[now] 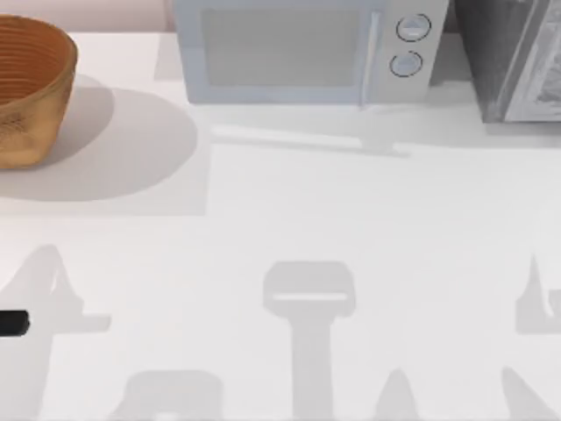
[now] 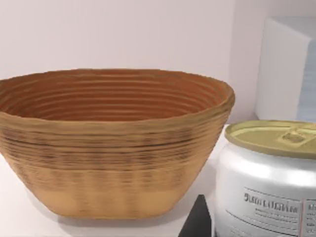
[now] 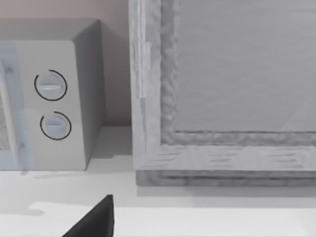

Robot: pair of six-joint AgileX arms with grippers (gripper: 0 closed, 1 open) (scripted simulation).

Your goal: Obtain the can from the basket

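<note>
The basket (image 1: pixel 26 88) is a round orange-brown woven bowl at the table's far left, near the back. In the left wrist view the basket (image 2: pixel 113 143) stands upright with ribbed inner walls, and its inside shows nothing. The can (image 2: pixel 269 182), silver-white with a dull gold top and printed label, is outside the basket, close to the camera. My left gripper is shut on it, one dark finger (image 2: pixel 197 224) pressed against its side. A dark part of my left arm (image 1: pixel 12 324) shows at the table's left edge. My right gripper's finger (image 3: pixel 94 219) hangs open over bare table.
A white microwave (image 1: pixel 307 48) with two dials stands at the back centre. A grey cabinet-like box (image 1: pixel 517 57) stands at the back right, close in front of my right wrist camera (image 3: pixel 222 98). Arm shadows lie across the white tabletop (image 1: pixel 289 228).
</note>
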